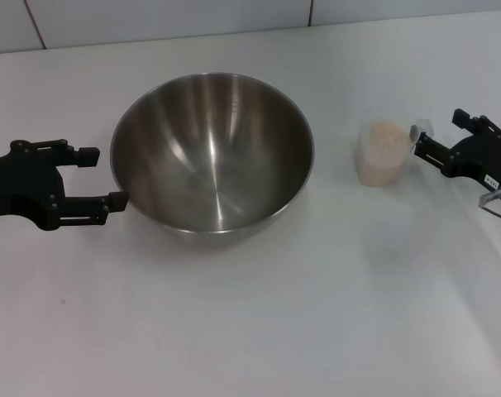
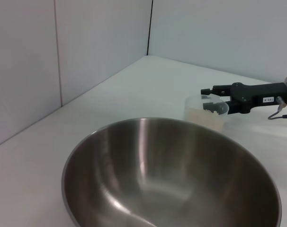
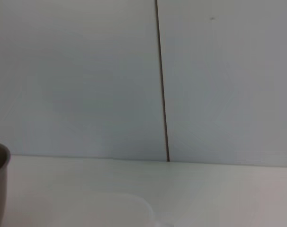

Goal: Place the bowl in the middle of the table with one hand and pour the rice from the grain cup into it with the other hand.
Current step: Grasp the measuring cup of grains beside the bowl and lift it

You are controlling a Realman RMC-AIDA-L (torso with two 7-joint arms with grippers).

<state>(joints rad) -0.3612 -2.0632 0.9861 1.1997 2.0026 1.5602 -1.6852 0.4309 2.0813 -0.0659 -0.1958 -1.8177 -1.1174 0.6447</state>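
bowl (image 1: 212,153): upright mid-table (image 1: 259,331), nothing inside | left gripper (image 1: 102,178): fingers spread, just beside bowl's left rim, one fingertip at the wall | cup (image 1: 382,152): upright right of bowl, apart from it, holding rice (image 1: 386,137) | right gripper (image 1: 436,139): at cup's right side, fingers open

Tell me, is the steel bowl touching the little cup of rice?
Apart. The head view shows bare table between the bowl and the grain cup.

A pale panelled wall (image 1: 193,16) with dark vertical seams (image 3: 161,80) stands behind the work surface.
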